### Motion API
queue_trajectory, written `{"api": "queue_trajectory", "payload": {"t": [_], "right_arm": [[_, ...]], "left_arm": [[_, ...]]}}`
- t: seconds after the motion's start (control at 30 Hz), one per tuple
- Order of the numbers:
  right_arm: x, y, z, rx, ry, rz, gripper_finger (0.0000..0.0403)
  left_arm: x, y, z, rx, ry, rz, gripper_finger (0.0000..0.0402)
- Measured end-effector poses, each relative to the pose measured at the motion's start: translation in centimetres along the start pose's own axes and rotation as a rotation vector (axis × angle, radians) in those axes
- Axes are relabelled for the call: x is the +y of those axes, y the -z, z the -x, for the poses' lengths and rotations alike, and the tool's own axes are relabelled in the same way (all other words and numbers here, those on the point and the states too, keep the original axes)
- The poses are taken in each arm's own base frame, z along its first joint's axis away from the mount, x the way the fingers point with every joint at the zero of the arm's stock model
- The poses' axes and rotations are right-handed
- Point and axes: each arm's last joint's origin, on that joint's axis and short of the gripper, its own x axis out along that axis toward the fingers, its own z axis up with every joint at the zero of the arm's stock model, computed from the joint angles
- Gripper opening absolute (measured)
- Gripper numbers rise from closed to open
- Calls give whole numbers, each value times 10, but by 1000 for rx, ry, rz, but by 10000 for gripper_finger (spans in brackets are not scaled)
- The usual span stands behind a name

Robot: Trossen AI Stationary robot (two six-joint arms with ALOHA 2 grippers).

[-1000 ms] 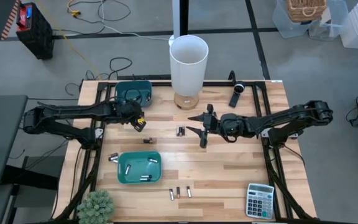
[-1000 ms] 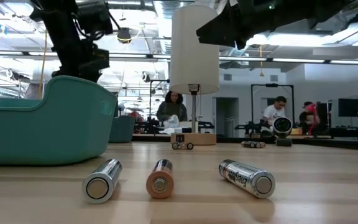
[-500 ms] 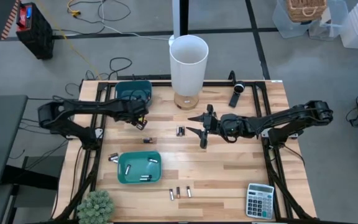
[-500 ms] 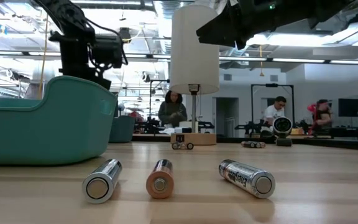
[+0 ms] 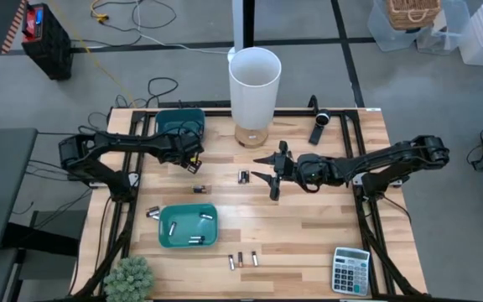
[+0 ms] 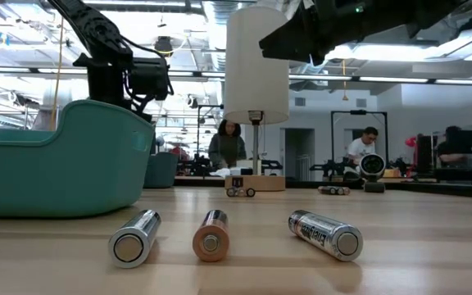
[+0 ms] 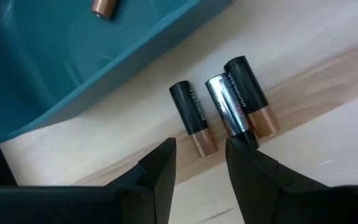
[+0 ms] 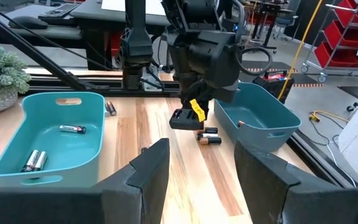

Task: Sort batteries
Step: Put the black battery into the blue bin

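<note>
High view: the left tool (image 5: 193,165) has lowered beside the far teal plastic bin (image 5: 179,122).

Left wrist view: its fingers stand apart, empty, above three small cylindrical batteries (image 7: 219,112) beside that bin; pickup looks next.

Right wrist view: the right tool (image 8: 194,165) hovers parted, empty.

2 teal bins (image 5: 180,122), 1 lamp (image 5: 254,92), 1 calculator (image 5: 350,270), 1 plant (image 5: 128,277), approx. 14 batteries (image 5: 241,259).
</note>
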Motion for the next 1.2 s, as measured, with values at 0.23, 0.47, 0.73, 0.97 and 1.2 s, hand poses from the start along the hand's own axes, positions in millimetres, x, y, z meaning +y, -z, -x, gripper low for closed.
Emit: {"api": "queue_trajectory", "payload": {"t": [0.23,0.47,0.73,0.97,1.2], "right_arm": [[-1,1,0,13,3,2,196],[-1,1,0,12,3,-1,196],[-1,1,0,11,3,-1,196],[-1,1,0,11,4,-1,196],[-1,1,0,11,4,-1,196]], "left_arm": [[2,-2,-1,-2,-2,11,134],[8,4,-12,4,-11,36,134],[8,6,-18,-23,14,39,134],[8,11,-23,-14,49,37,134],[8,11,-24,-13,51,31,128]]}}
